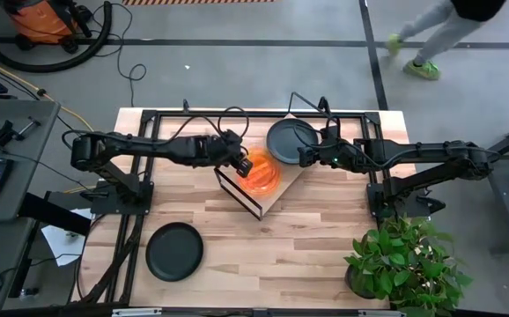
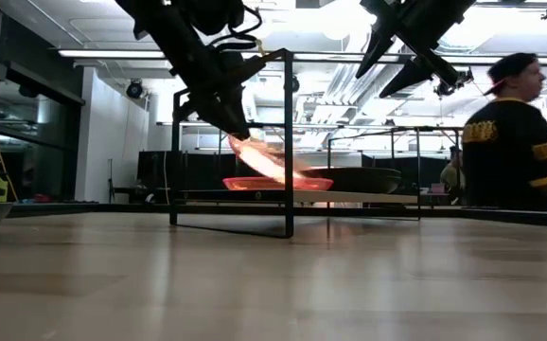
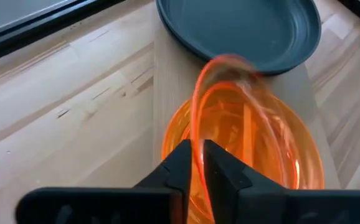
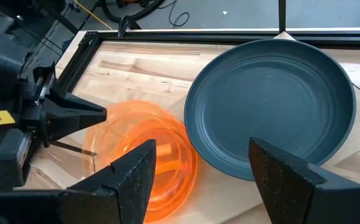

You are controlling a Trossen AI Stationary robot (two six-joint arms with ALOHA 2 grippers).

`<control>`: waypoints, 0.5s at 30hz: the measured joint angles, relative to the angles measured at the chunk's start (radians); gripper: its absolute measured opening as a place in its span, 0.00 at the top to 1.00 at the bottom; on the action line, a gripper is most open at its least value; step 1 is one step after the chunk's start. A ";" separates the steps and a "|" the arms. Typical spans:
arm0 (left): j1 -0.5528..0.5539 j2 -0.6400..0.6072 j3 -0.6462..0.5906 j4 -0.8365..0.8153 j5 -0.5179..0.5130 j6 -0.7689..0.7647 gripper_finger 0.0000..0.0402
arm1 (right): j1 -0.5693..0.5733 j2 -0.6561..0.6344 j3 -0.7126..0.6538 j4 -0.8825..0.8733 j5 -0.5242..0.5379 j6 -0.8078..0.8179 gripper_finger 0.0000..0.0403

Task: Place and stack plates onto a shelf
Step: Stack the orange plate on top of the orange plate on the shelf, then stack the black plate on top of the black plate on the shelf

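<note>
Currently the left arm reaches across the desk from the left side, its forearm stretched nearly level toward the shelf, with the left gripper clamped on the rim of a translucent orange plate. That plate hangs tilted, its far edge lower, over the orange plates already lying on the shelf; how many lie there cannot be told. In the low view the held plate slopes down toward the shelf board from the gripper above it. Just beside the orange stack, on the same shelf, sits a dark grey plate, lying flat. The right arm extends from the right side, and the right gripper hovers above the shelf near the dark plate, fingers apart and holding nothing. Another dark plate lies on the desk well apart from the shelf, toward the front left.
</note>
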 joint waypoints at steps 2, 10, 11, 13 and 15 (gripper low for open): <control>0.008 0.000 0.000 0.000 0.024 0.000 0.88 | 0.000 0.000 0.000 0.000 0.000 0.000 0.41; 0.022 -0.016 0.000 0.003 0.110 0.012 0.70 | 0.000 0.000 0.000 0.000 0.000 0.000 0.41; 0.024 -0.027 0.000 0.004 0.119 0.022 0.68 | 0.000 0.000 0.000 0.000 0.000 0.000 0.41; 0.033 -0.062 0.000 0.005 0.127 0.041 0.66 | 0.000 0.000 0.000 0.000 0.000 0.000 0.41; 0.043 -0.117 0.000 0.008 0.128 0.054 0.65 | 0.000 0.000 0.000 0.000 0.000 0.000 0.41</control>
